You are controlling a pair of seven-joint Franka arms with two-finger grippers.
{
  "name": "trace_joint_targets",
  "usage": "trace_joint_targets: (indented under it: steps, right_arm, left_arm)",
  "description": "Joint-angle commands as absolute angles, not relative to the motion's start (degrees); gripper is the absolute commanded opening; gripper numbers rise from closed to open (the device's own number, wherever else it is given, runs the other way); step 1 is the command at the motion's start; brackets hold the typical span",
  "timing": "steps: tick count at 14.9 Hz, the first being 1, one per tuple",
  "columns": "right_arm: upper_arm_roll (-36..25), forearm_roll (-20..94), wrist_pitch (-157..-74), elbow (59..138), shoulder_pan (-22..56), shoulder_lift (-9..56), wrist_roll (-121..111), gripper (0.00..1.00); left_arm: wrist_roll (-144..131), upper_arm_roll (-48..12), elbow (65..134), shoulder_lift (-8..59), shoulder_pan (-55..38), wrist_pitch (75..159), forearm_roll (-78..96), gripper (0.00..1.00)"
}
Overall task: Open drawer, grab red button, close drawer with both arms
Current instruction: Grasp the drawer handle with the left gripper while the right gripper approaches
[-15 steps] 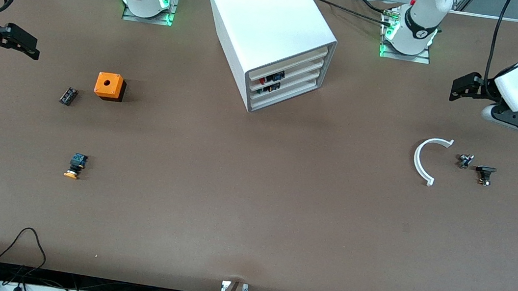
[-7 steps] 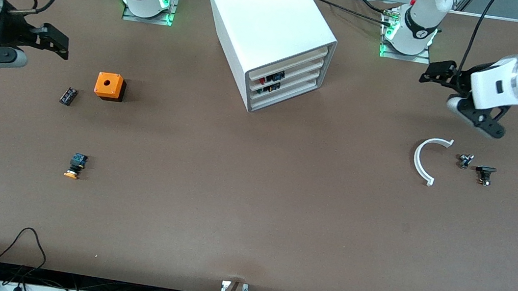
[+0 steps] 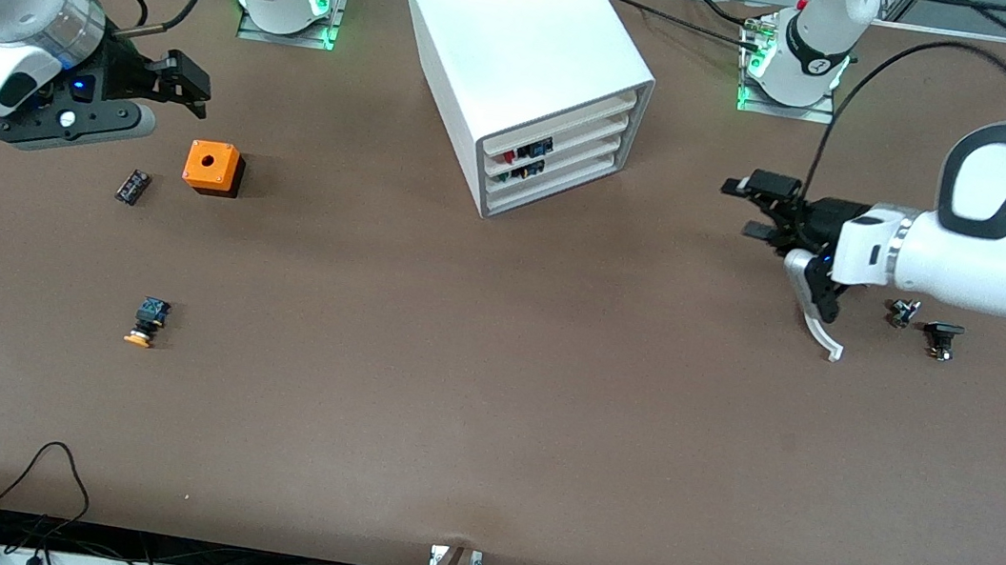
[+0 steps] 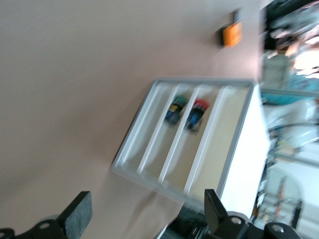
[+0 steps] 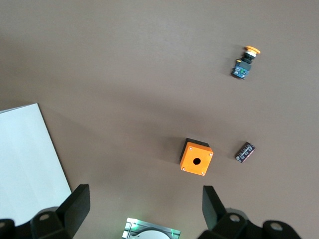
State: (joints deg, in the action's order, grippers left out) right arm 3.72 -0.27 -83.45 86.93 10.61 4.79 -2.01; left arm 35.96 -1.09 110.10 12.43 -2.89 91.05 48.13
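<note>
Here, four shallow white plastic drawers stacked shut in big white box cabinet on brown worktop. Small red-capped black button inside one drawer, level unclear, beside green-capped one. Left gripper over worktop near white curved plastic piece, jaws released, empty. Right gripper above orange cube with hole, jaws likewise spread, empty.

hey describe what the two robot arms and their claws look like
Both arms are glossy white with rounded segments and black bands at the joints. The left arm has a black-ringed oval cap and a black cable running along it. The right arm has a silver wrist ring, a small blue light and a black cable. The left claw and right claw are black with two blocky fingers.
</note>
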Motion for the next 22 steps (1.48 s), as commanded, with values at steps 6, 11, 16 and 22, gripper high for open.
trace_joint_targets:
  steps: [6, 11, 16, 22]
  right_arm:
    - [3.43, 0.44, -84.46, 85.34, 17.92, 6.59, 6.04, 1.0]
    - [3.43, 0.44, -89.37, 85.34, 23.28, 9.05, 20.89, 1.0]
    - [3.43, 0.44, -90.97, 79.3, 27.59, 14.92, 37.49, 1.0]
    - [3.43, 0.44, -91.93, 69.45, 32.34, 24.24, 59.9, 1.0]
  left_arm:
    - [56.32, -7.19, 126.63, 14.06, -2.99, 100.35, 66.34, 0.99]
    - [61.77, -12.65, 131.13, 15.81, -3.08, 105.38, 71.89, 0.83]
    - [64.86, -14.4, 133.06, 18.98, -2.99, 105.29, 75.66, 0.54]
    - [70.39, -17.31, 137.19, 20.3, -3.08, 105.29, 82.53, 0.53]
